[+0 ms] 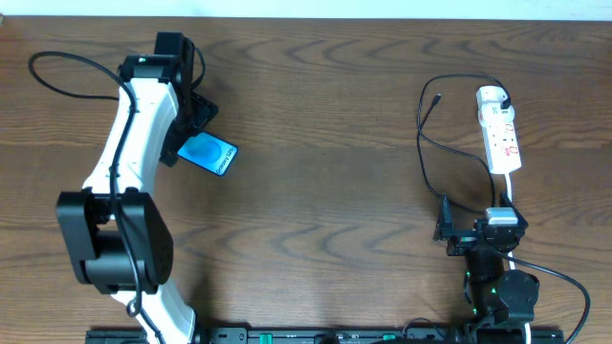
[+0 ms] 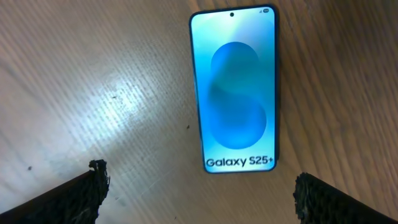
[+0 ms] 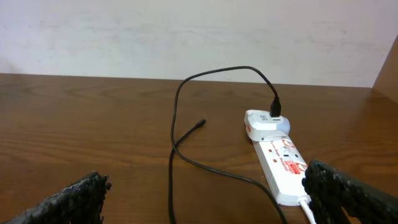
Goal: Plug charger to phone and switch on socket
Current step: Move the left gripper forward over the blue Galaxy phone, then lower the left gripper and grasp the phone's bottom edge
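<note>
Phone (image 2: 234, 90) blue, darker circles; socket (image 3: 283, 162) white, red markings; charger (image 3: 186, 118) black.

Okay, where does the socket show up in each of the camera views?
Overhead: socket at the upper right, near the table's far edge.
Left wrist: not in it.
Right wrist: socket at the lower right, running toward the camera.
Shared landmark: the charger's free tip lies just left of the socket in both views that show it.
</note>
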{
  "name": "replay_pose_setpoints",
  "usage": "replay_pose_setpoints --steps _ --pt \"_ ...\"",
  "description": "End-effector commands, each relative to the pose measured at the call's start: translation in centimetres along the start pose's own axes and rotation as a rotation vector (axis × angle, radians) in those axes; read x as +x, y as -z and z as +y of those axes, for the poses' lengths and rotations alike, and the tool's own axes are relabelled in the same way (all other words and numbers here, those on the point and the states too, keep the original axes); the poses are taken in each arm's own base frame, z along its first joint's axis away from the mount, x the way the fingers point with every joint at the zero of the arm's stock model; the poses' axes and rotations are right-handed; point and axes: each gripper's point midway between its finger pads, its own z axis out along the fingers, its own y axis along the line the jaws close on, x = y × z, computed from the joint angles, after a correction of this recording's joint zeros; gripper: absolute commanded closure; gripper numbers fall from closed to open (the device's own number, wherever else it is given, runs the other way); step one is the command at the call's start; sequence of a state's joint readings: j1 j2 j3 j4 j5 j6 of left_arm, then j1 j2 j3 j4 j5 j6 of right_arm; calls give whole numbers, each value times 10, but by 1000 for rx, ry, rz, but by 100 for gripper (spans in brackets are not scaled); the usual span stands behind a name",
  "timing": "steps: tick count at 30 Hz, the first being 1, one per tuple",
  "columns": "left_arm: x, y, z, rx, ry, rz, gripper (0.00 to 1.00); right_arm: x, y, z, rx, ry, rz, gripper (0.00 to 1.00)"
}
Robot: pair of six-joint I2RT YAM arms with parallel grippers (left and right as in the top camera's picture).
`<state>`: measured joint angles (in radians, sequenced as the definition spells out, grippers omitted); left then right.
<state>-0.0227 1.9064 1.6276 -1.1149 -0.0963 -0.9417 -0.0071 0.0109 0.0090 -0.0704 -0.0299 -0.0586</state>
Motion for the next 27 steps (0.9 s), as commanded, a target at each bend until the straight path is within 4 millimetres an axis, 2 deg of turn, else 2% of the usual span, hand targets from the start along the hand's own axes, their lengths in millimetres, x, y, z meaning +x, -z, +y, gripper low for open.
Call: replay_pose_setpoints --steps 1,8,16,21,24,27 --pt "-6 -3 -4 -6 15 -21 2 1 0 -1 4 -9 0 1" --pt "-10 -15 -12 9 18 -39 2 1 0 -1 4 -9 0 1" --pt "-10 -33 -9 13 32 -42 2 1 0 -1 4 -9 0 1" --pt "-13 -41 -14 28 43 -52 2 1 0 -1 4 -9 0 1" --pt "-13 -51 -14 15 66 -43 2 1 0 -1 4 -9 0 1" --pt "-7 -70 -12 -25 81 -13 2 1 0 -1 4 -9 0 1"
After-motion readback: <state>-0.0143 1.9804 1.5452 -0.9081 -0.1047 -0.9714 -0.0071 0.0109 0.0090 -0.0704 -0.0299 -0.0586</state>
